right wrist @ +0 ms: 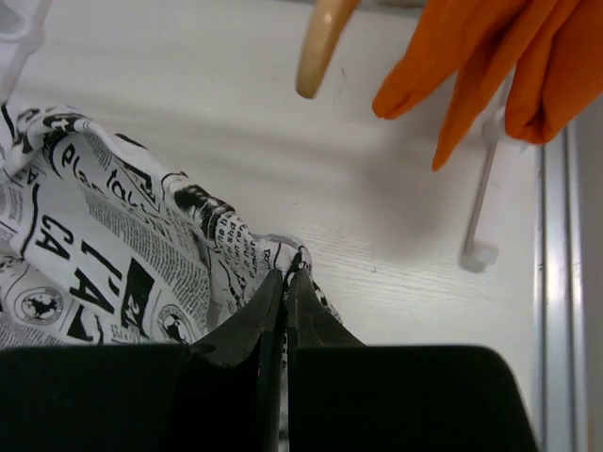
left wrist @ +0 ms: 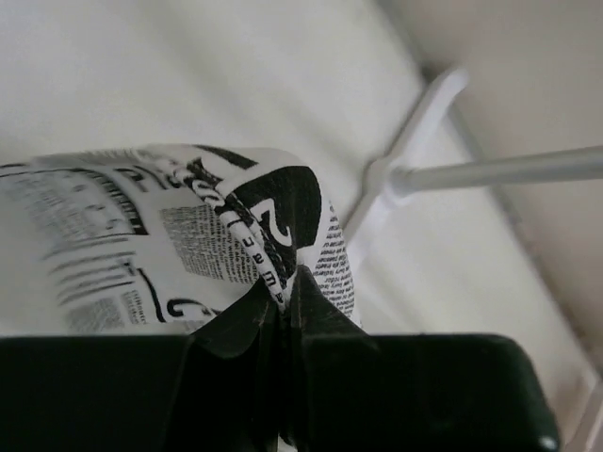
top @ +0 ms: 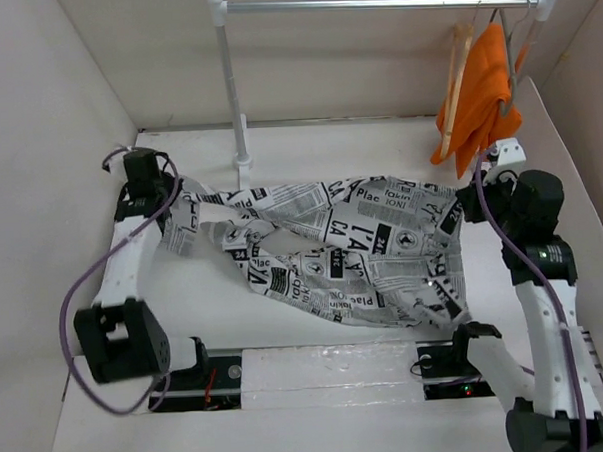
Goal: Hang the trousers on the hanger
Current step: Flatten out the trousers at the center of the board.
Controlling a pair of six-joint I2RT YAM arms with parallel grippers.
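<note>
Top view high, facing rail (top: 382, 2), wrist views close, all sharing trousers (top: 362, 243).

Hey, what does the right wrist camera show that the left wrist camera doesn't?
Only the right wrist view shows the hanger tip and the orange garment. Both wrist views show a white foot of the rack. Both show the trousers, a fold pinched in a shut gripper: the right gripper in one, the left gripper in the other.

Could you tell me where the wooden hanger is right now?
In the top view the wooden hanger hangs from the rail at the far right, immediately left of the orange garment.
</note>
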